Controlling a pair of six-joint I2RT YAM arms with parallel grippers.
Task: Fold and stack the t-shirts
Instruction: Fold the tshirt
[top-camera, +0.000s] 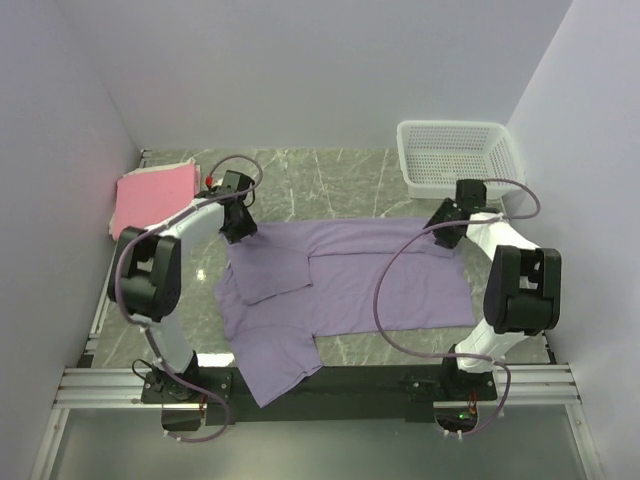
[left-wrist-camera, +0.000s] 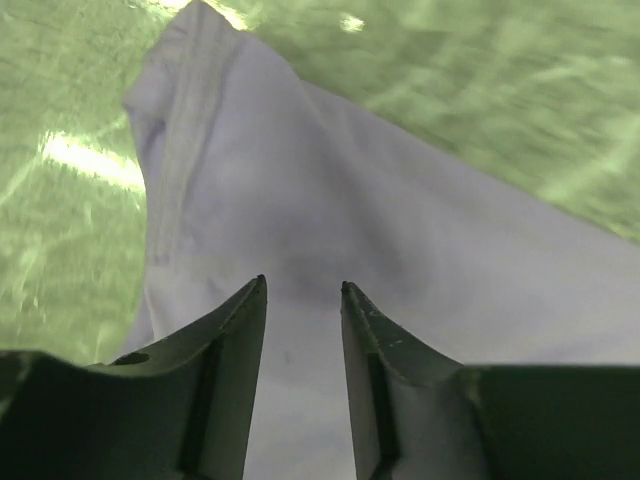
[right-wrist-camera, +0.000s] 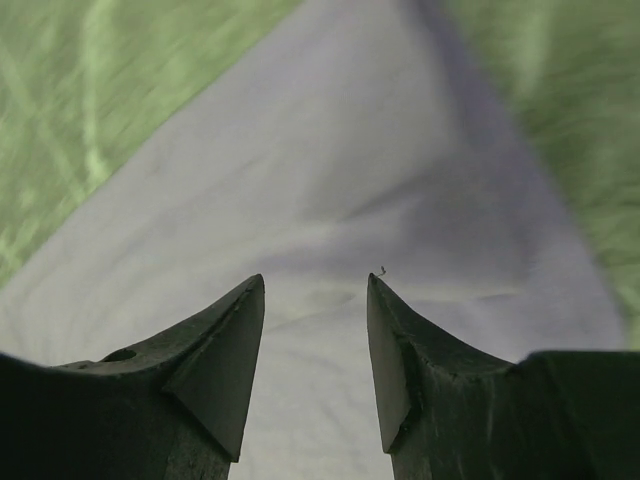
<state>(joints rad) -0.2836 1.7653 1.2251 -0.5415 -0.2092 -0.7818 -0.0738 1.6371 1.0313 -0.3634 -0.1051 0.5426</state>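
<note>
The lavender t-shirt lies spread across the green marble table, its far part folded toward the middle and one sleeve hanging near the front edge. The pink t-shirt lies folded at the far left. My left gripper is open over the shirt's far left corner; its wrist view shows lavender cloth between and past its fingers. My right gripper is open over the shirt's far right corner, with lavender cloth beneath its fingers. Neither holds cloth.
A white plastic mesh basket stands at the far right. White walls close in the left, back and right sides. The arm bases sit on the metal rail at the near edge.
</note>
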